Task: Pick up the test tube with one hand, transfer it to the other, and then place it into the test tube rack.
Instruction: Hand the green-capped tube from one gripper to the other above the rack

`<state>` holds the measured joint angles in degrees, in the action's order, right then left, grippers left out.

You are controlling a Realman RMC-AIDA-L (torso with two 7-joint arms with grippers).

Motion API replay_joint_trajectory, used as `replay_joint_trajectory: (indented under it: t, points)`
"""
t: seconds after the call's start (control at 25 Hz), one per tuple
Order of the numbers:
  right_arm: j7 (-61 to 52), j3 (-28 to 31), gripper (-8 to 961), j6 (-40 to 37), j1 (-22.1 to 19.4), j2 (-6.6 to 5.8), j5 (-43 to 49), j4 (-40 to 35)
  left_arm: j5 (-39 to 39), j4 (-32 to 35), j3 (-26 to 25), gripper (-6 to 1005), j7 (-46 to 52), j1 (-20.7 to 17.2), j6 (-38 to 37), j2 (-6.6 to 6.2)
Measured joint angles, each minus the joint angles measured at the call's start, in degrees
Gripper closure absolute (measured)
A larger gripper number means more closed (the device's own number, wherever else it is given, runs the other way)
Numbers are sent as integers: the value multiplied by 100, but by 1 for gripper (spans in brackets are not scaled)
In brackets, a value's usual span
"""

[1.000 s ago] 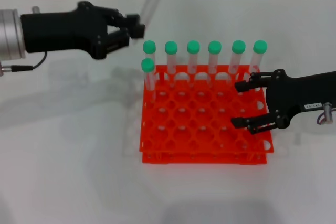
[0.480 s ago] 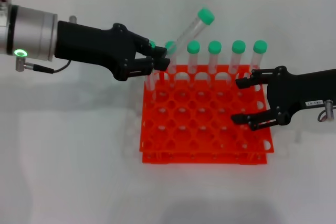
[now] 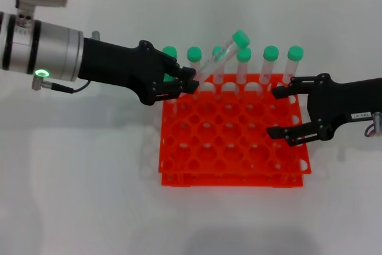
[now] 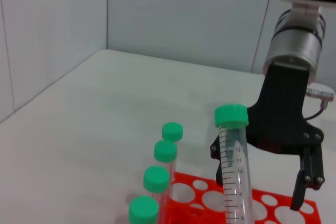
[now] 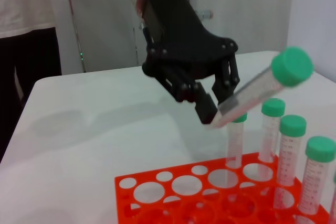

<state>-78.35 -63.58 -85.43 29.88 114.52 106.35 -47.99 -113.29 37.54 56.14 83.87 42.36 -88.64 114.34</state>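
The left gripper (image 3: 185,82), at centre-left of the head view, was clamped on the test tube's (image 3: 219,57) rounded end, cap tilted toward the right gripper (image 3: 280,113), which waited spread apart over the test tube rack (image 3: 230,141), presumably for the handover.

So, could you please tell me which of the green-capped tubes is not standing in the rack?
The tilted tube that the left gripper grips by its lower end; the other tubes stand upright in the orange rack.
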Motion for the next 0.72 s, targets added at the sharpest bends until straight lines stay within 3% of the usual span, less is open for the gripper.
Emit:
replay_joint_trajectory:
  t: [0.52, 0.72]
  points:
    - [-600, 852, 112, -343, 46, 36, -29, -34, -91, -10, 11, 828, -100, 33, 125, 25]
    - [-893, 936, 112, -303, 47, 40, -550, 152, -112, -5, 11, 829, -150, 44, 135, 26]
